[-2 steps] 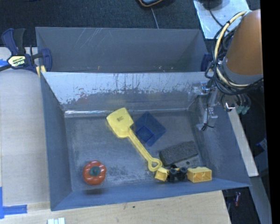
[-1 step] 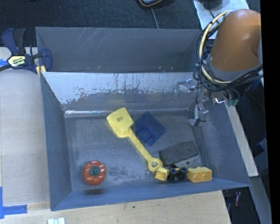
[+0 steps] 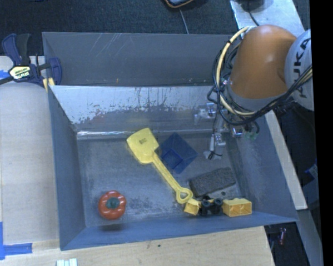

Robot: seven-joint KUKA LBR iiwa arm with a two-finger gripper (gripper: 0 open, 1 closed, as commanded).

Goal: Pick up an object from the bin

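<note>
The arm reaches into the grey metal bin (image 3: pixel 151 58) from the right, its orange wrist cover (image 3: pixel 260 61) above the right wall, and the hand (image 3: pixel 216 146) hangs low over the back right part of the floor. Whether the hand is released or clenched cannot be told from this angle, and nothing can be made out in its grasp.

Directly below the hand the floor looks bare. Two things lie near it: a dark grey sponge-like block (image 3: pixel 213 181) just in front, lying flat, and a blue block (image 3: pixel 177 152) to its left, tilted and resting against the handle of a yellow toy shovel (image 3: pixel 160 168). The shovel lies diagonally, blade toward the back, its handle end among a small heap at the front wall, where a black-and-yellow toy piece (image 3: pixel 206 205) and a yellow block (image 3: pixel 237 207) touch one another. A red toy tomato (image 3: pixel 112 205) sits alone at the front left, well apart from the hand.

The pick seems not yet made. The sponge block is probably the easiest target, since it lies nearest with open floor on most sides; the blue block leans on the shovel, so closing on it could drag the shovel along.
</note>
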